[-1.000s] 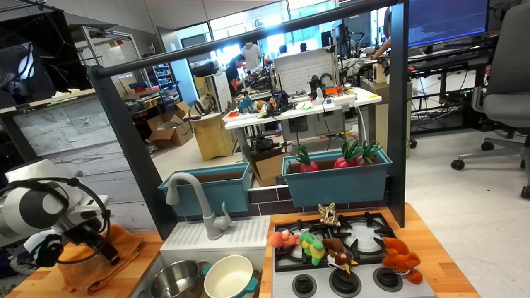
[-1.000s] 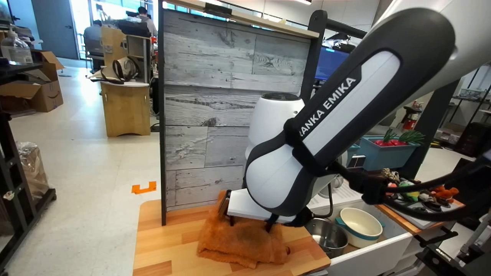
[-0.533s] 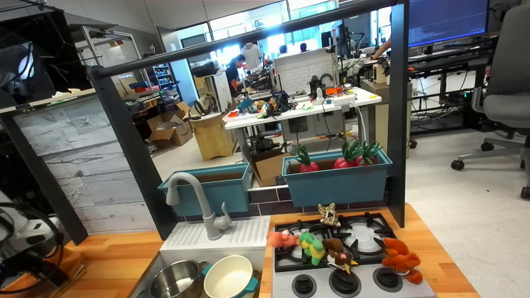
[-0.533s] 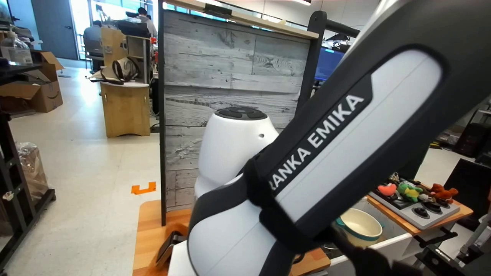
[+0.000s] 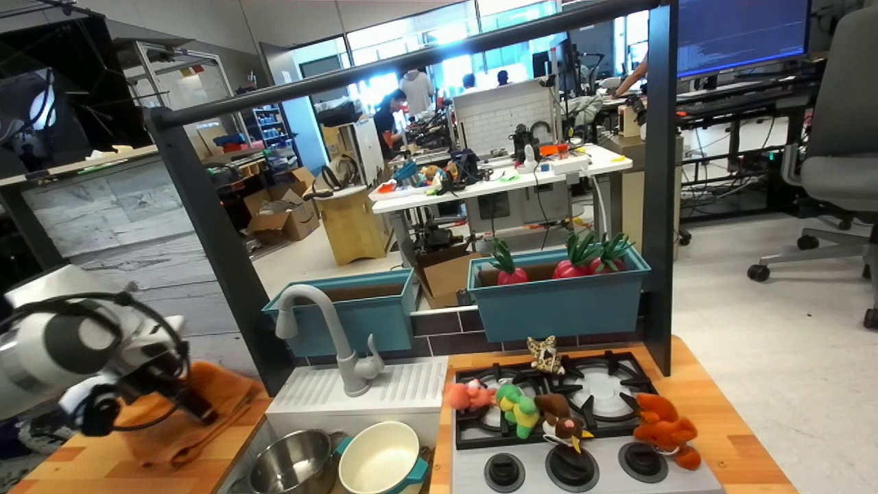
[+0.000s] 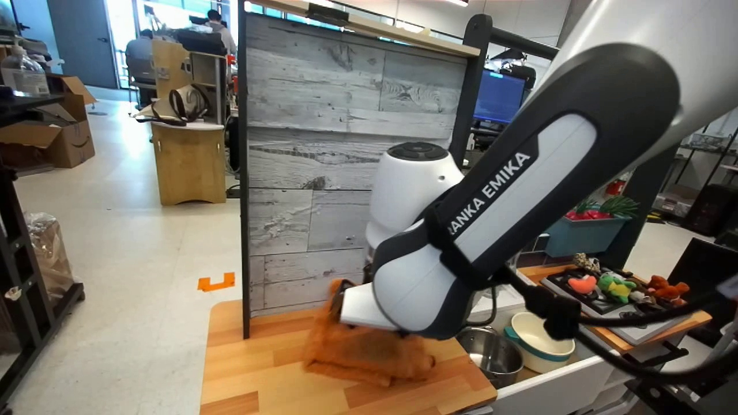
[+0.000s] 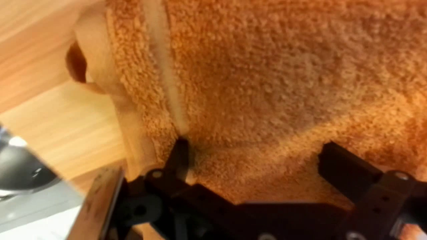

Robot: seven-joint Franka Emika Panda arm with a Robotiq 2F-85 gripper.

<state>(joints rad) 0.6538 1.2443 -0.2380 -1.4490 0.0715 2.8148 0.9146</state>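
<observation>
The gripper [image 7: 255, 144], fingers spread wide, rests on the folded orange towel [image 7: 267, 66] near the counter [image 6: 259, 357] edge beside the steel pot [image 5: 274, 473].

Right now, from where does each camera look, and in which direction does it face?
An exterior view: raised before the stove, facing it and the faucet; the arm enters from picture left.
An exterior view: close beside the arm, facing the counter and grey wood panel; the arm looms large at right.
Wrist view: carried by the arm, looking down at the orange cloth; open gripper along the bottom.
Both exterior views share the orange cloth and cream pot.
</observation>
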